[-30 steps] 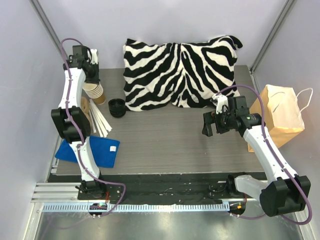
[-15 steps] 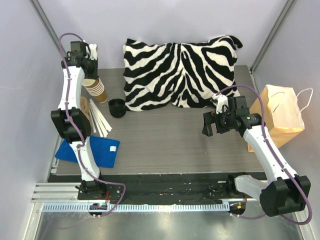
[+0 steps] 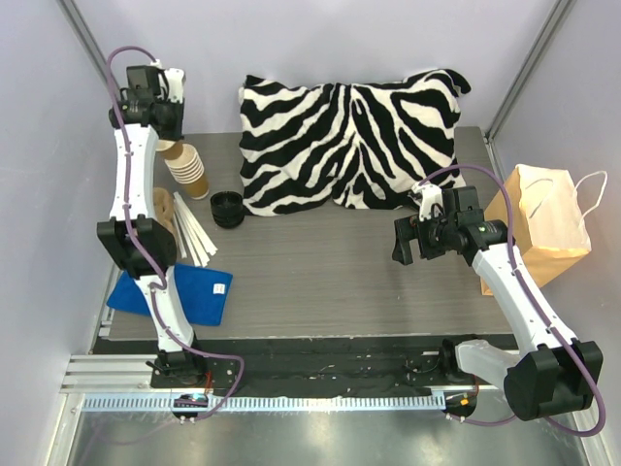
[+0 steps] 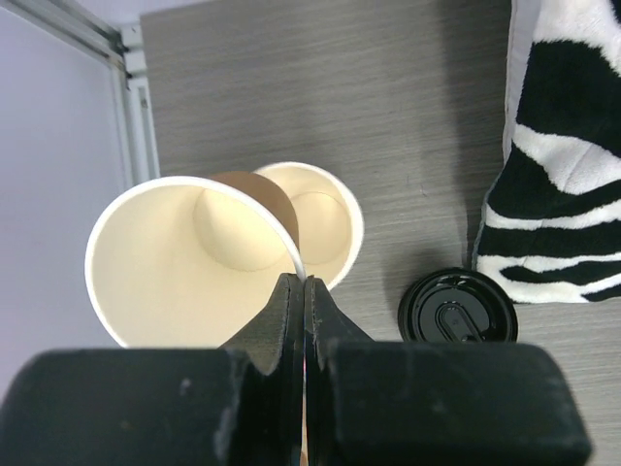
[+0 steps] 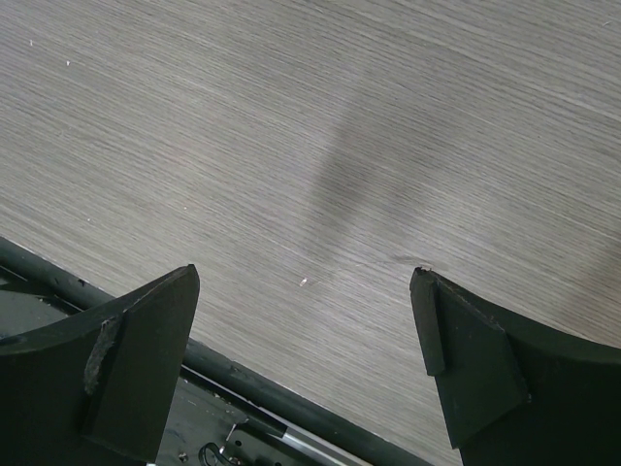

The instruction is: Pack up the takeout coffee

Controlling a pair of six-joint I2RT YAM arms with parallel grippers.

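A: Left hand (image 4: 304,282), state?

B: Clamped on the rim of one paper cup (image 4: 184,262). The cup wall runs between the two fingers, which are nearly together. The cup's mouth faces the wrist camera; it looks dry and has no lid.

A: Where's the takeout coffee, then?

B: No lidded cup shows in any view. My read is that this held cup is the one to be finished. It hangs over the far left corner of the tabletop (image 4: 388,97), just above the stack of cups (image 4: 328,221). Can't tell whether its base is free of the stack.

A: Lids?

B: The black lids (image 4: 457,309) sit close by, touching the edge of the striped pillow (image 4: 568,146).

A: Right hand (image 5: 303,277)?

B: Fingers wide apart, holding nothing, over bare tabletop. The paper bag (image 3: 543,223) stands to the right of it.

A: How to do this step well?

B: It's a thin-wall pinch, so the cup may swing or crease. Go slowly, keep it level, and carry it clear of the stack. Set it upright on open tabletop near the lids, and let go only once the base sits flat.
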